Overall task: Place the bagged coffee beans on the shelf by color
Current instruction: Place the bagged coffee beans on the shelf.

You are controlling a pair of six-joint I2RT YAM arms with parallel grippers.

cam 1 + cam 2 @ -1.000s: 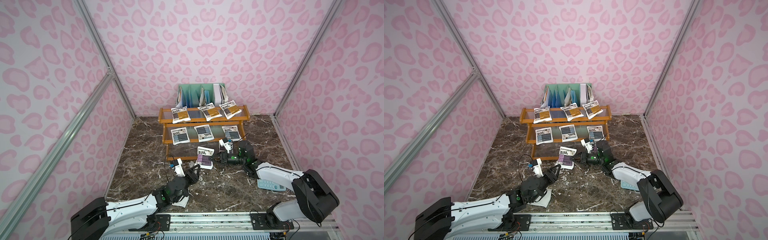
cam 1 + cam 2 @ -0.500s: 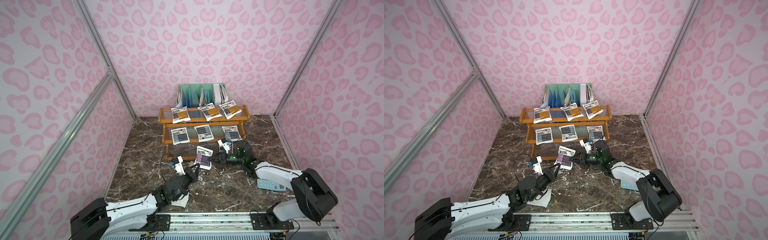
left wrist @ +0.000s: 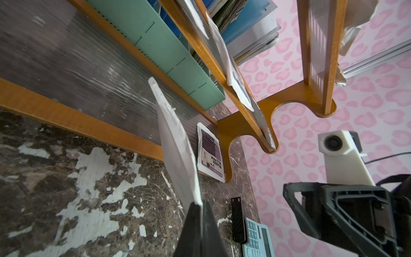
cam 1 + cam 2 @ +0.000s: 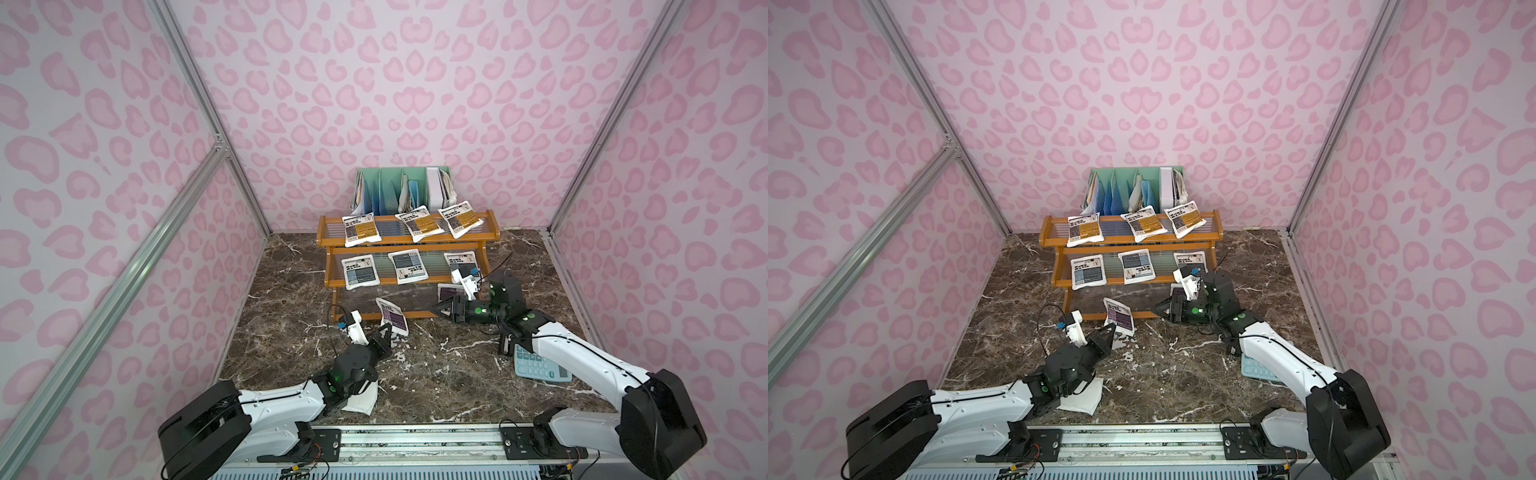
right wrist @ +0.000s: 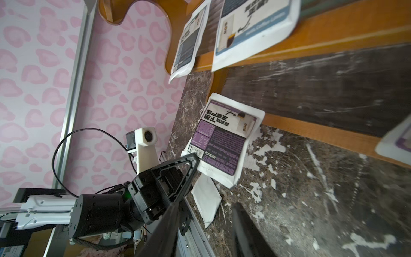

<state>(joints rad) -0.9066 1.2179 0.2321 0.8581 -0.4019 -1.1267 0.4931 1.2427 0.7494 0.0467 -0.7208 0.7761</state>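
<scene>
Top views, both: shelf at far centre of worktop. Top tier: three orange-yellow pouches. Middle tier: three blue pouches. Left tool: clamped on the near edge of purple pouch, which stands tilted just in front of the bottom tier. Second purple pouch: bottom tier, right end. Right tool: just beside it, fingers parted, seemingly empty. White-backed pouch: worktop, under the left arm.

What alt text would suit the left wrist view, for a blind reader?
The left gripper pinches the edge of a white-backed pouch, seen edge-on before the wooden shelf. A purple-label pouch lies on the bottom tier, near the shelf's end.
</scene>
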